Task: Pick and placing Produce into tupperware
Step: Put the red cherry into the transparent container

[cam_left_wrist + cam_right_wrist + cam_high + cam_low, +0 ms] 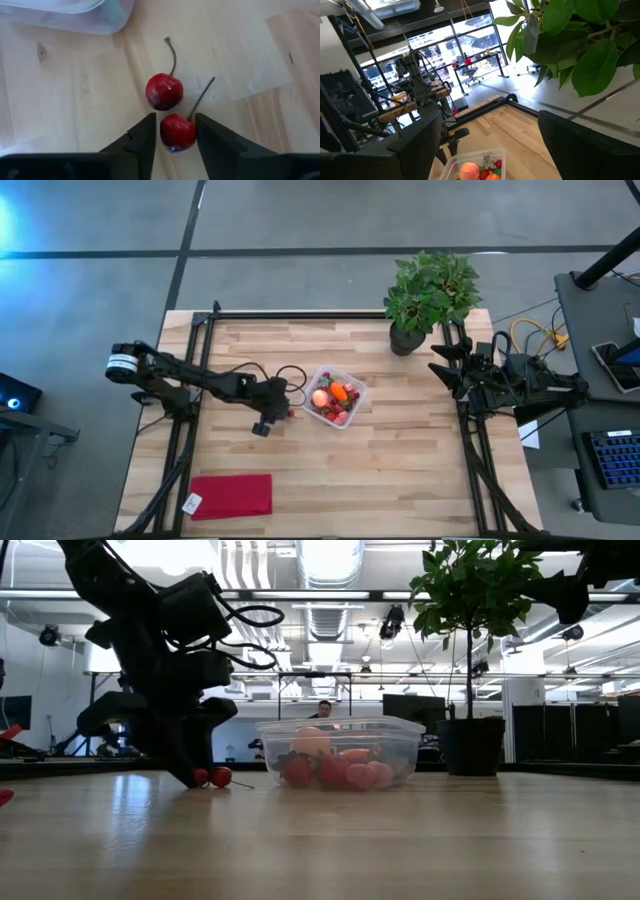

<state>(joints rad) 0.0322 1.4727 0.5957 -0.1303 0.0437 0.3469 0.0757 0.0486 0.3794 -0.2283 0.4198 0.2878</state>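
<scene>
The clear square tupperware (336, 398) stands mid-table and holds a pale orange fruit (320, 397), an orange-red carrot piece (341, 391) and several small red pieces. Two dark-red cherries with stems lie on the wood just left of it (221, 777). My left gripper (176, 150) is down at the table, partly open. Its fingers stand close on either side of the nearer cherry (176, 132), while the other cherry (164, 91) lies just beyond. My right gripper (490, 135) waits open at the table's right edge, raised above the table.
A potted leafy plant (430, 295) stands at the far right of the table. A flat red cloth (232, 495) lies at the near left corner. Bare wood stretches between the container and the near edge. A person shows in the room behind (323, 710).
</scene>
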